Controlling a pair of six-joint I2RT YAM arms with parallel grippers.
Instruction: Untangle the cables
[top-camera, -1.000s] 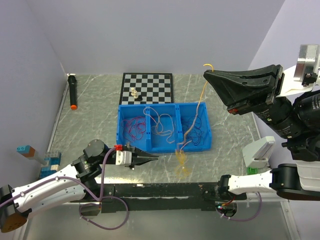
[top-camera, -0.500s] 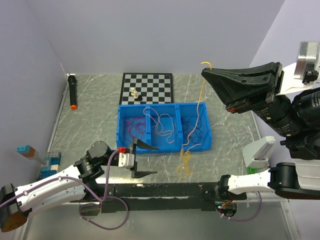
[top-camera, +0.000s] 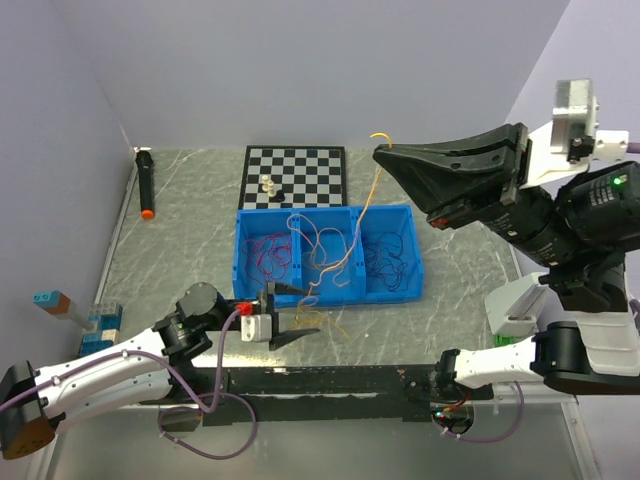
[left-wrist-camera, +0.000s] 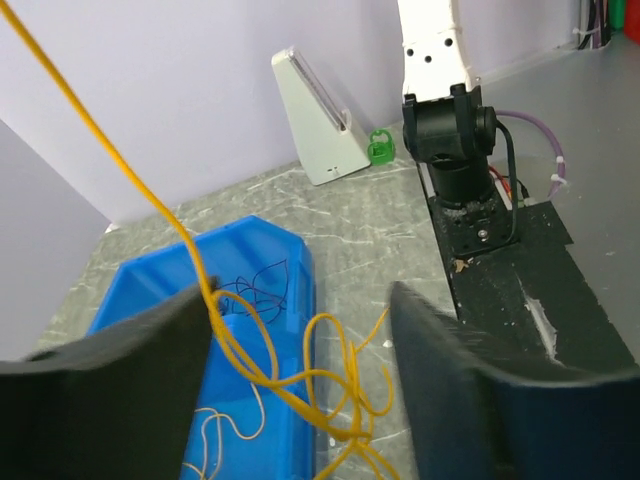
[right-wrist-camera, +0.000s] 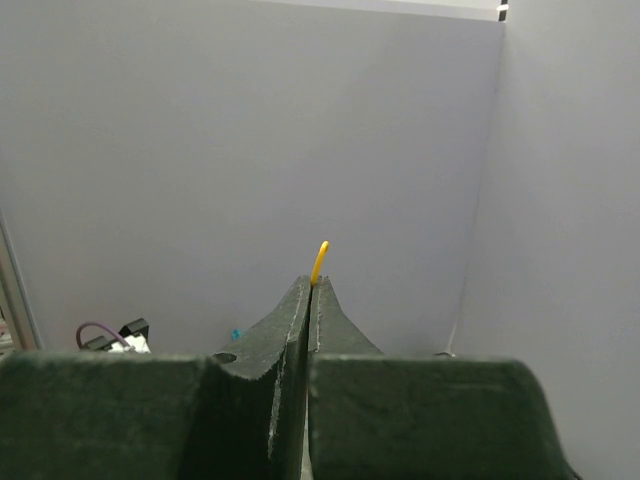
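The orange-yellow cable (left-wrist-camera: 131, 176) slanted down from the right gripper (top-camera: 380, 150), which was clenched on its tip high above the blue bin (top-camera: 395, 298). It reached a loose tangle at the bin's front wall, passing between the spread jaws of the left gripper (top-camera: 300, 312), which grasped nothing. Red-magenta cables (top-camera: 268, 258), pale cables (top-camera: 325, 250) and dark cables (top-camera: 390, 258) lay in separate compartments.

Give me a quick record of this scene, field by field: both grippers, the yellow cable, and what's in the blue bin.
right gripper: shut on the end of the yellow cable, raised high
left gripper: open, low at the front of the bin, yellow cable passing between its jaws
yellow cable: runs from the right gripper down across the bin to loose loops by the left gripper
bin: blue, three compartments
left compartment: red cables
middle compartment: pale cables
right compartment: dark cables
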